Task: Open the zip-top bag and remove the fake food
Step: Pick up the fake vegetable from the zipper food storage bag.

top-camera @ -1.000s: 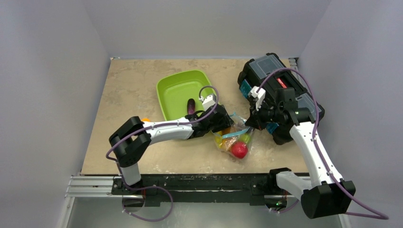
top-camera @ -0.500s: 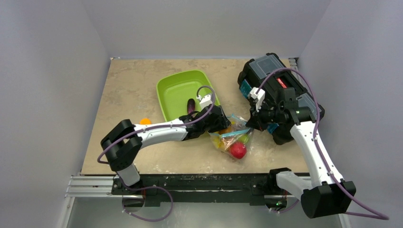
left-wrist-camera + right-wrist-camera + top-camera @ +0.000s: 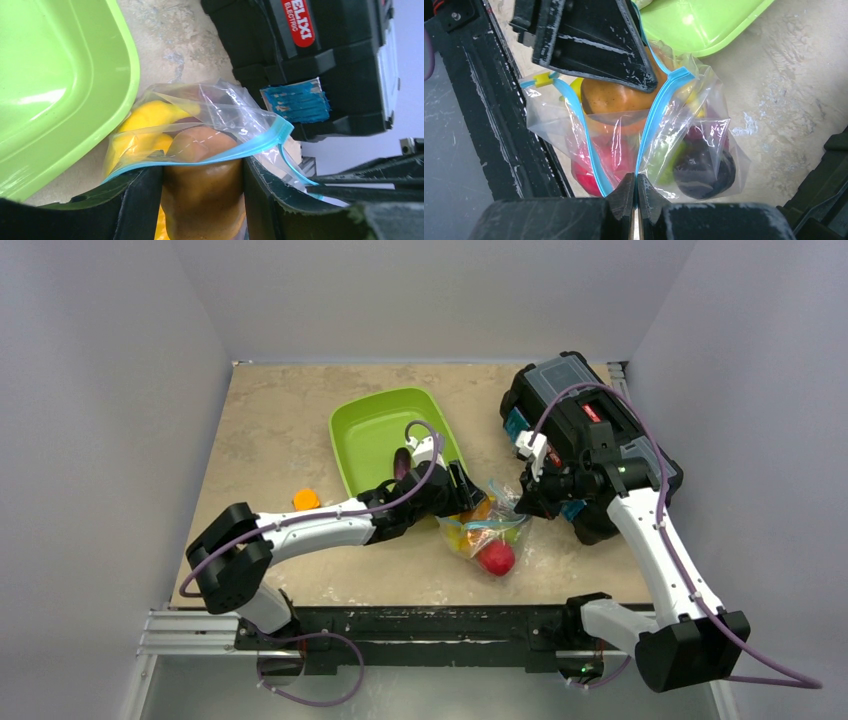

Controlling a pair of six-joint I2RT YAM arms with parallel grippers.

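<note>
The left gripper [image 3: 202, 172] grasps an orange-brown piece [image 3: 611, 97] in the mouth of the zip-top bag [image 3: 706, 132], frame centre. The right gripper [image 3: 636, 184] is clenched on its blue zip strip [image 3: 651, 125]

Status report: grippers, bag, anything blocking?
Left gripper shut on glossy brown plastic food piece inside clear zip-top bag. Right gripper pinches its blue zip strip, mouth open. Green plastic tray alongside.

One bag [image 3: 492, 532], one tray [image 3: 372, 428], one case [image 3: 558, 382]
</note>
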